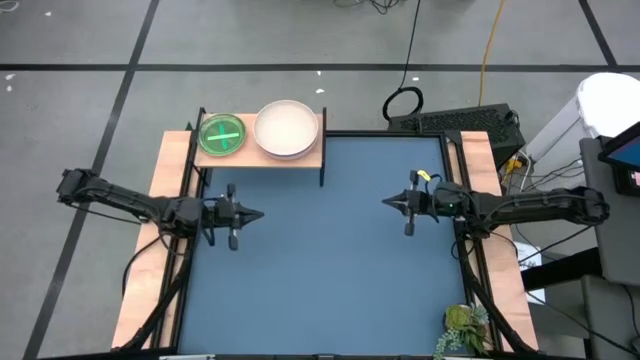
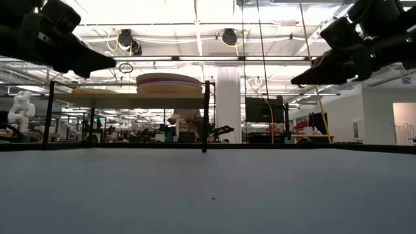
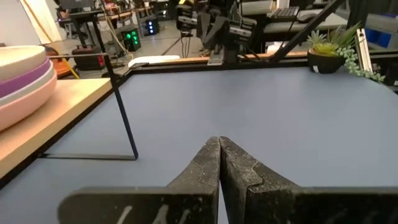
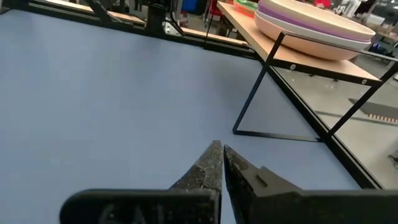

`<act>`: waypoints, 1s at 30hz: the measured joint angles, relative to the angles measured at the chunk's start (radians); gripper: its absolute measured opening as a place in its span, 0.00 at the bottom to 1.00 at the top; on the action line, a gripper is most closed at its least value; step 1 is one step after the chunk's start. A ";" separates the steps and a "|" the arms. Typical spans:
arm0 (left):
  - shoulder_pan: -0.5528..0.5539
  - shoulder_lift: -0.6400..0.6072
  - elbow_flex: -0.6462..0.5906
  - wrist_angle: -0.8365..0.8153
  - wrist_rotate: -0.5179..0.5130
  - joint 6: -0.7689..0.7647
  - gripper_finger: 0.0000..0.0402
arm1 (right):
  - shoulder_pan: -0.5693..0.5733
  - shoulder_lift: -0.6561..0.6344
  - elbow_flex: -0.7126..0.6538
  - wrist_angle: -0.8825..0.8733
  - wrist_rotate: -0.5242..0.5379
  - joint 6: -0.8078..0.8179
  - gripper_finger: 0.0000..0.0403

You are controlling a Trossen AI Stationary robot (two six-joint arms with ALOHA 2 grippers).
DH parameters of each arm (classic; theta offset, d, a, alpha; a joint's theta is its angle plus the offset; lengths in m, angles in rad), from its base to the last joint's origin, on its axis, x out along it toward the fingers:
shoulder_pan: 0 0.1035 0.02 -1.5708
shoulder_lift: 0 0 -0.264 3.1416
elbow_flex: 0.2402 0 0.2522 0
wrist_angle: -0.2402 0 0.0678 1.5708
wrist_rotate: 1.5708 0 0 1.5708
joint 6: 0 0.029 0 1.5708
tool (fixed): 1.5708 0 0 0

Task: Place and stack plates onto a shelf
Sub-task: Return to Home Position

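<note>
Left tool [image 1: 258, 213] hangs over the left side of the blue worktop [image 1: 330, 270], its two dark fingers pressed tip to tip and gripping nothing. Right tool [image 1: 388, 202] mirrors it over the right side, fingers likewise pinched together and empty, pointing inward toward its partner.

Both hang well apart from the shelf [image 1: 312, 152], which stands at the back edge of the worktop, nearer the left tool than the right. Two piles sit side by side on the shelf. The green plate [image 1: 221, 135] tops the left pile and the white plate [image 1: 287, 128] tops the right. In the left wrist view a purple plate [image 3: 22, 79] and a pink plate [image 3: 18, 102] show their rims under the white one. What lies beneath the green plate is hard to make out, perhaps more translucent ones. At the front right corner of the worktop sits a potted plant [image 1: 462, 328].
</note>
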 joint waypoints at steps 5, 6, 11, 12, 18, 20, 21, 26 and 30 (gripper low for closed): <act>0.000 -0.082 -0.044 -0.001 0.002 -0.002 0.01 | 0.000 -0.041 -0.066 0.056 -0.001 -0.002 0.00; 0.000 -0.095 -0.048 -0.002 0.002 -0.002 0.01 | 0.000 -0.049 -0.073 0.057 -0.001 -0.002 0.00; 0.000 -0.147 -0.056 -0.028 0.003 0.007 0.01 | 0.000 -0.078 -0.080 0.054 -0.001 0.014 0.00; 0.000 -0.154 -0.056 -0.041 0.003 0.011 0.01 | 0.000 -0.083 -0.080 0.054 0.000 0.016 0.00; 0.000 -0.181 -0.057 -0.082 0.003 0.007 0.01 | 0.000 -0.111 -0.080 -0.006 0.000 0.028 0.00; 0.000 -0.181 -0.057 -0.090 0.002 0.007 0.01 | 0.000 -0.119 -0.080 -0.027 -0.001 0.031 0.00; 0.000 -0.181 -0.057 -0.092 0.002 0.007 0.01 | 0.000 -0.122 -0.080 -0.030 -0.001 0.035 0.00; 0.000 -0.181 -0.057 -0.104 -0.006 0.004 0.01 | 0.000 -0.139 -0.080 -0.045 -0.020 0.050 0.00; 0.000 -0.181 -0.057 -0.108 -0.009 0.000 0.01 | 0.000 -0.158 -0.081 -0.068 -0.029 0.049 0.00</act>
